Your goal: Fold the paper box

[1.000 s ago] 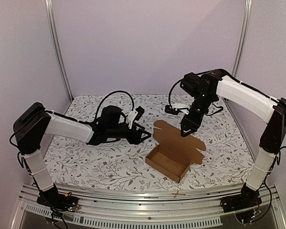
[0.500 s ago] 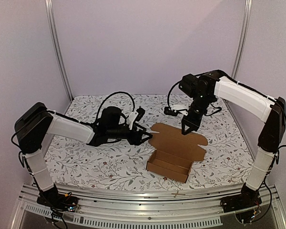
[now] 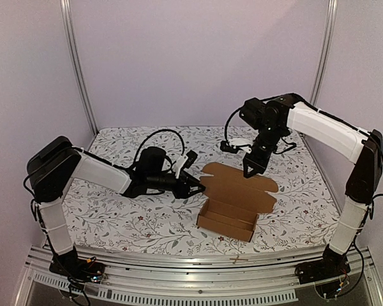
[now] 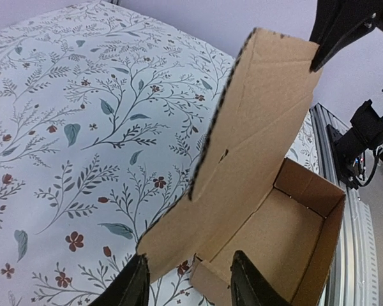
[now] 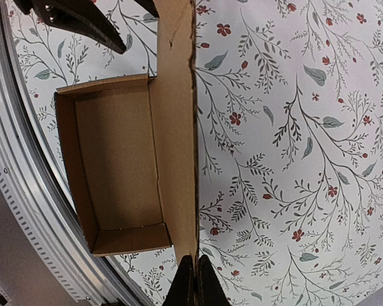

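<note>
The paper box [image 3: 233,201] is a brown cardboard tray with its lid flap [image 3: 239,180] open toward the back, on the floral cloth. My right gripper [image 3: 249,169] is shut on the lid's far edge; in the right wrist view its gripper [image 5: 195,284] pinches the flap edge [image 5: 179,127] beside the open tray [image 5: 115,159]. My left gripper [image 3: 196,185] is open at the box's left corner. In the left wrist view its gripper [image 4: 188,287] straddles the corner where the lid [image 4: 255,127] meets the tray [image 4: 293,236], touching nothing.
A black cable and a small white object [image 3: 235,145] are fixed to the right arm at its wrist. An aluminium rail [image 3: 198,268] runs along the near edge. Frame posts [image 3: 76,64] stand at the back corners.
The right gripper has shut on the lid's far edge, and the box has turned more nearly square to the near edge. The left gripper has moved right to the box's left corner.
</note>
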Available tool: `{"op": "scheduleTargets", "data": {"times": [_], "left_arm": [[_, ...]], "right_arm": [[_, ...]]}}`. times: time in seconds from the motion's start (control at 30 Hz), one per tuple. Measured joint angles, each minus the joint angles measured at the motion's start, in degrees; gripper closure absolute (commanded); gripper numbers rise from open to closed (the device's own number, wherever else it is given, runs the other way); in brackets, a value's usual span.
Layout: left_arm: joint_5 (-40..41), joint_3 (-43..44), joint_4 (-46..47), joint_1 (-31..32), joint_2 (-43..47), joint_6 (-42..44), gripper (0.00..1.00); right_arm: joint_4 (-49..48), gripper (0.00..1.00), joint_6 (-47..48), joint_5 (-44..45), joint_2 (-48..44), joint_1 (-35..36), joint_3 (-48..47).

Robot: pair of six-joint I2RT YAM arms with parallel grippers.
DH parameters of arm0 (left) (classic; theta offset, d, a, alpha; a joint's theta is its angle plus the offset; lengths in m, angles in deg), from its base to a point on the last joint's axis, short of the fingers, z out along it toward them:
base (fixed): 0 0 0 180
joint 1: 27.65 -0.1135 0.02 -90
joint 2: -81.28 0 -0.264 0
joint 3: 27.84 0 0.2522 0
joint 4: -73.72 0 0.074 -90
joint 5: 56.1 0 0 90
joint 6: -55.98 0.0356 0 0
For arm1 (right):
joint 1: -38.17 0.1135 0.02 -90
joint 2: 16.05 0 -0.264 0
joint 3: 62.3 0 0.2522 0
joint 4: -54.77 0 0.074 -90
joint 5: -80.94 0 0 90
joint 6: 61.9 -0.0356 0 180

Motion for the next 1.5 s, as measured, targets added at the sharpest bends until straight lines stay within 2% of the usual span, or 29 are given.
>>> {"op": "scheduleTargets", "data": {"times": [0.13, 0.3, 0.53, 0.77, 1.0, 1.07, 1.2, 1.33, 1.4, 1.5], "left_arm": [[-0.2, -0.3, 0.8, 0.3, 0.0, -1.3, 0.63], [0.3, -0.4, 0.7, 1.0, 0.0, -3.1, 0.81], [5.5, 0.3, -0.9, 3.7, -0.6, -5.7, 0.92], [11.9, 5.0, -4.3, 8.1, -0.7, -8.2, 0.96], [14.7, 6.5, -7.2, 8.2, -0.7, -8.6, 0.99], [15.0, 6.9, -7.7, 8.2, -0.7, -8.7, 0.96], [13.7, 8.6, -8.4, 8.2, -1.2, -9.5, 0.76], [11.5, 9.4, -8.5, 8.3, -0.5, -9.0, 0.61], [10.8, 8.7, -9.9, 8.3, 1.5, -7.6, 0.56], [10.2, 5.5, -14.2, 8.2, 9.1, -4.5, 0.53]], "right_arm": [[0.5, 1.0, -0.8, 0.9, 0.3, -0.2, -0.5], [1.2, 1.0, -1.7, 2.6, 1.4, -0.4, -1.5], [2.1, 1.0, -3.0, 4.5, 2.4, -0.9, -1.6], [1.2, 1.0, -3.9, 4.7, 3.0, -1.2, -1.6], [1.1, 1.0, -4.3, 3.9, 3.1, -2.0, -1.6], [1.2, 1.0, -4.5, 3.0, 3.1, -2.4, -1.6], [0.9, 1.0, -4.5, 1.6, 3.1, -2.6, -1.6], [0.3, 1.0, -3.5, 1.3, 3.0, -2.8, -1.4], [-0.3, 1.0, -2.6, 1.0, 2.5, -3.1, -0.6], [-1.7, 1.0, -0.9, 0.8, 0.9, -3.4, 1.6]]}}
